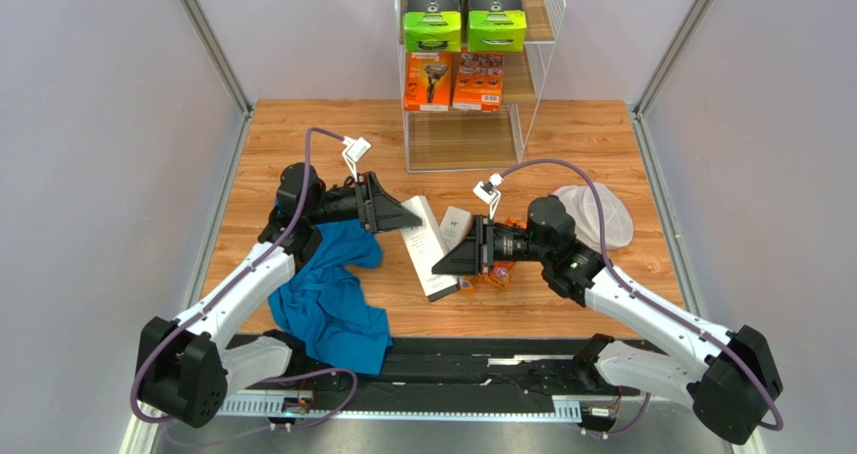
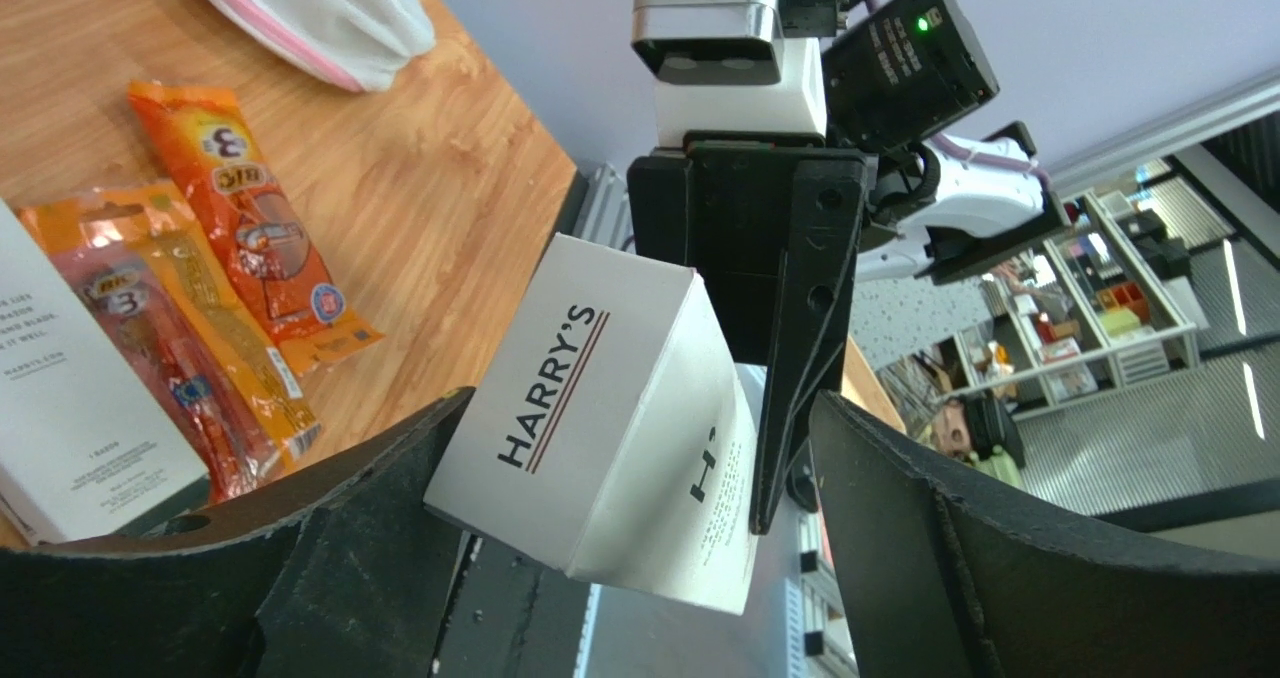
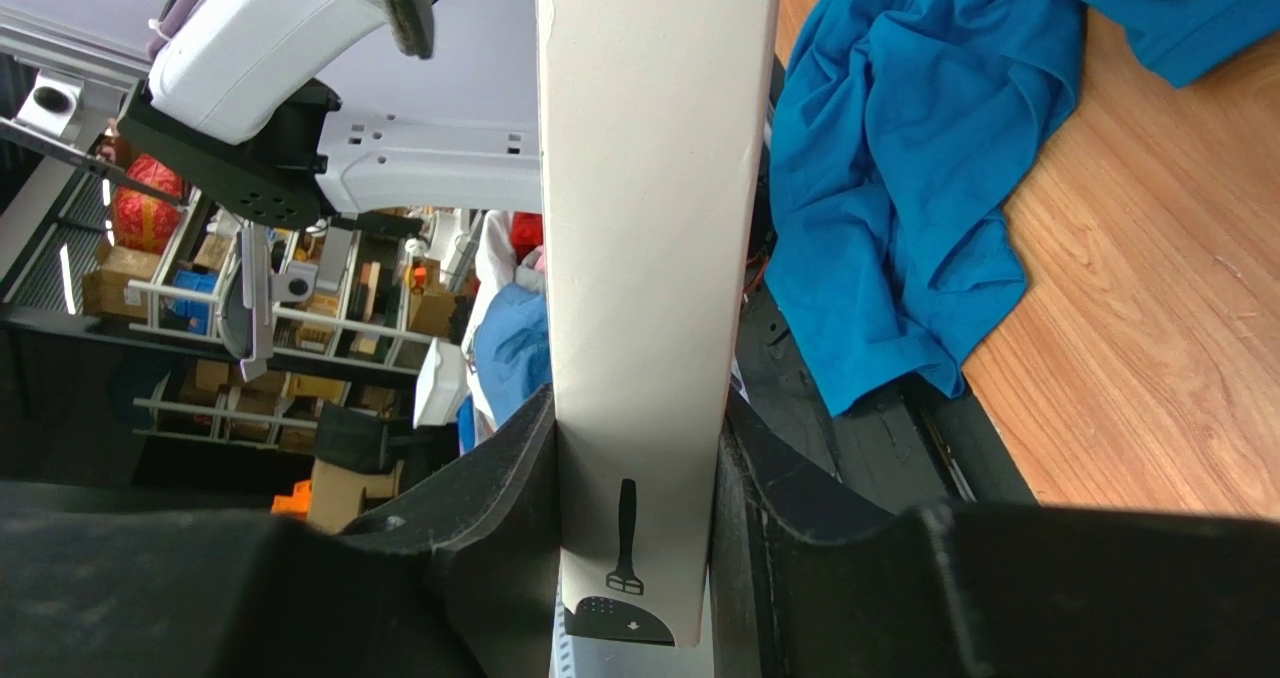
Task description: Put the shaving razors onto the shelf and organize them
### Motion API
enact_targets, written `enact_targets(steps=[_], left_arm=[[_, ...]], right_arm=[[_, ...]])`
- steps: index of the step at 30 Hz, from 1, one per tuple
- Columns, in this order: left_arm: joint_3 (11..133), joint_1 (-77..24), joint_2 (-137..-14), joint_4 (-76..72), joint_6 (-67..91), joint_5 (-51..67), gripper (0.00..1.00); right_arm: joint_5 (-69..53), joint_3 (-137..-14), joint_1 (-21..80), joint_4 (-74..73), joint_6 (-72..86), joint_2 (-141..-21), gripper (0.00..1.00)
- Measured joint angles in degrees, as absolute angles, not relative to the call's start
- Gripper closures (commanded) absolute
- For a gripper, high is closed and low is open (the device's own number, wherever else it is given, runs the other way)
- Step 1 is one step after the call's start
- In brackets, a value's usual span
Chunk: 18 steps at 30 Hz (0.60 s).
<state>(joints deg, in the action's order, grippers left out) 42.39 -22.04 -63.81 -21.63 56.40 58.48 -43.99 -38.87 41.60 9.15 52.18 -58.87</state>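
Right gripper (image 3: pixel 639 476) partly closed, clamped on slim white box (image 3: pixel 646 228), held above mid surface, well apart from far shelf (image 1: pixel 463 141). Left gripper (image 2: pixel 631 558) wide open, empty, straddling box end. Risk: looks like handover; mistimed release drops box onto orange blister packs (image 2: pixel 196 303).

Bright, even overhead light, soft faint shadows. Top view sharp, walls (image 1: pixel 101 123) lean outward twd edges. Wrist cams: near black fingers (image 2: pixel 226 573) dark & soft; bkgd past table (image 2: pixel 451 198) slightly soft.

Blue cloth (image 1: pixel 337 298), pink-rimmed mesh pouch (image 1: pixel 609 213)
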Motion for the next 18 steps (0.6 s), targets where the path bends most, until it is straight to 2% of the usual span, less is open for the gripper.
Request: enact_targets(steps=[3,10,12,15,16,18], left_arm=[[42.4,-22.0,-63.9,-21.6,56.2,59.9,0.25],[42.4,-22.2,-63.9,-19.9,54.7,61.5,0.27],[42.4,-22.8,-63.9,-19.2,53.9,61.4,0.32],[42.4,-24.0,-63.9,-17.5,53.0,61.5,0.48],[42.6,-24.0,-63.9,-17.1,53.0,61.8,0.57],[42.9,-24.2,-63.9,-16.7,53.4,62.8,0.63]], right_arm=[[-45.2,-38.9,41.6,10.2,52.2,-59.3,0.91],[-47.1,-40.3,41.7,11.9,52.2,-62.2,0.91],[-47.5,-40.9,41.8,12.5,52.2,-63.3,0.91],[-48.7,-41.8,41.9,12.8,52.2,-64.6,0.90],[-49.1,-41.8,41.9,12.9,51.9,-64.9,0.89],[-50.0,-41.8,41.9,13.1,51.0,-65.4,0.88]])
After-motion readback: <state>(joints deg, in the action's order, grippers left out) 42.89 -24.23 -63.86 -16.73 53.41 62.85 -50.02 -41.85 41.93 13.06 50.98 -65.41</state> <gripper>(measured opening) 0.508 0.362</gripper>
